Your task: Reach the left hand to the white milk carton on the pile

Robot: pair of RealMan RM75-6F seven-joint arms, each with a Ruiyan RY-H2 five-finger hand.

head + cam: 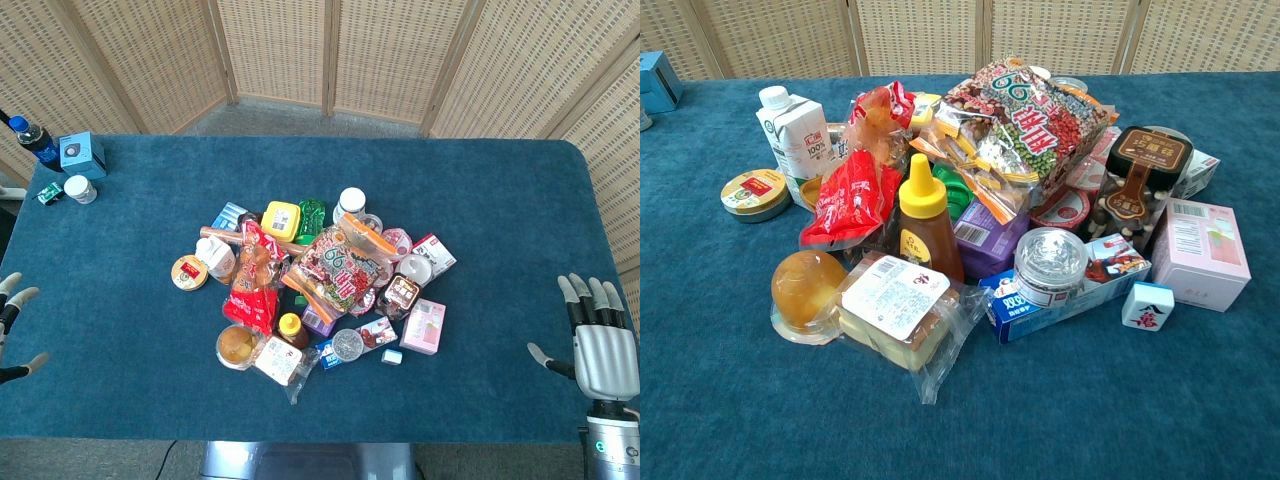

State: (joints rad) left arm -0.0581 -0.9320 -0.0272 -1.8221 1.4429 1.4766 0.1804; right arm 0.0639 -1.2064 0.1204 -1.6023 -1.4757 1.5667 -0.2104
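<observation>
- Your left hand (14,325) is just peeking in at the far left edge of the head view, fingers spread apart and holding nothing, hovering well above the blue tabletop (500,200)
- Your right hand (600,340) sits at the lower right of the head view, fingers fanned out and apart, nothing in it either
- Neither hand shows up in the chest view
- The white milk carton (795,135) stands upright at the upper left of the chest view, on the left edge of the pile, white cap on top and a green label on its face; in the head view it's the white thing (215,258) at the pile's left side, well apart from your left hand
- A round tin (755,193) lies just beside the carton toward the left, and a red snack bag (845,195) leans right next to it on the other side
- Mid-pile there's a honey bottle (923,215) with a yellow cap standing upright, and a big bag of mixed beans (1030,120) lying across the top
- A pink box (1205,250) sits at the right edge of the pile
- Upper left corner of the head view has a blue box (82,154) and a dark bottle (32,140), far from the pile
</observation>
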